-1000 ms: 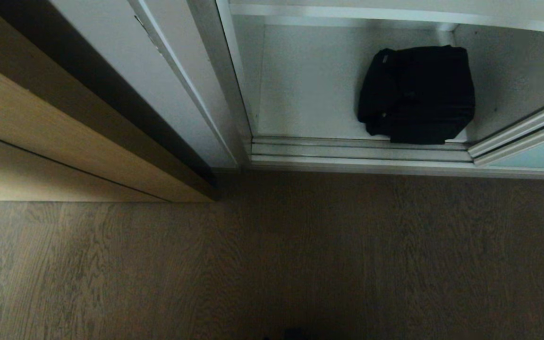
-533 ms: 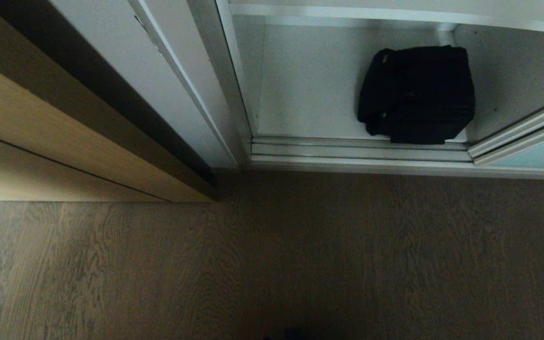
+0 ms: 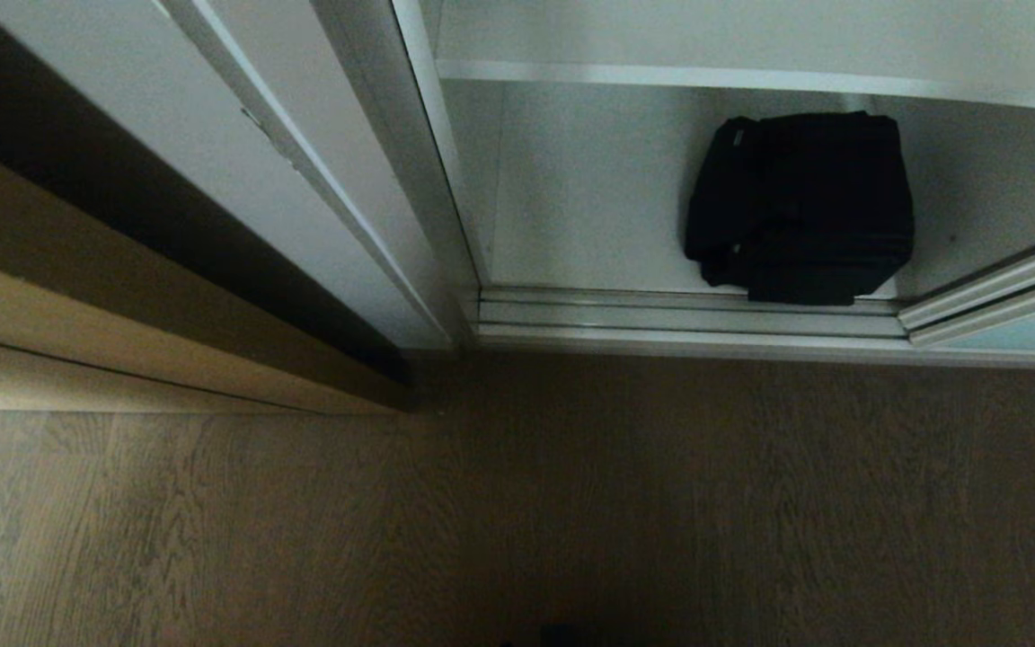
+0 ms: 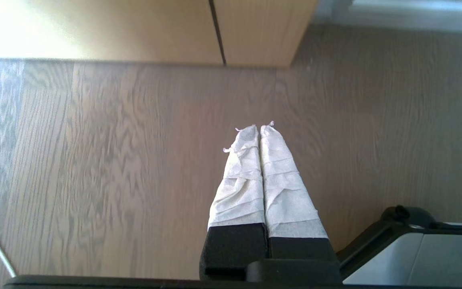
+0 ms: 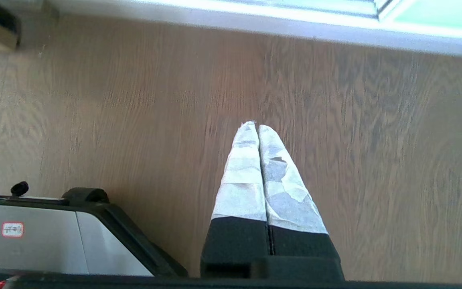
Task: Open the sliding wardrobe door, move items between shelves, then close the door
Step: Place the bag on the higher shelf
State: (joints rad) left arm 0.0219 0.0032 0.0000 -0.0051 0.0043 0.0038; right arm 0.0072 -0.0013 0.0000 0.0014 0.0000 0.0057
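Seen from the head cam: a black bag sits on the lowest white shelf of an open wardrobe, toward the right of the opening, its front edge touching the silver bottom track. A second shelf runs above it. The sliding door, pale turquoise glass in a silver frame, shows only at the right edge, pushed aside w/ its frame corner just beside the bag. A white wardrobe wall stands to the left of the opening, and a tan wood cabinet farther left. Brown wood-grain floor fills the foreground.

Neither arm shows in the head cam. In the left wrist cam, the left gripper hangs over bare floor near the tan cabinet, its white-wrapped fingers pressed together, holding nothing, touching nothing. In the right wrist cam, the right gripper hangs over the floor short of the track, taped fingers likewise pressed tight, empty. Part of the robot's grey-and-black base is beside it.
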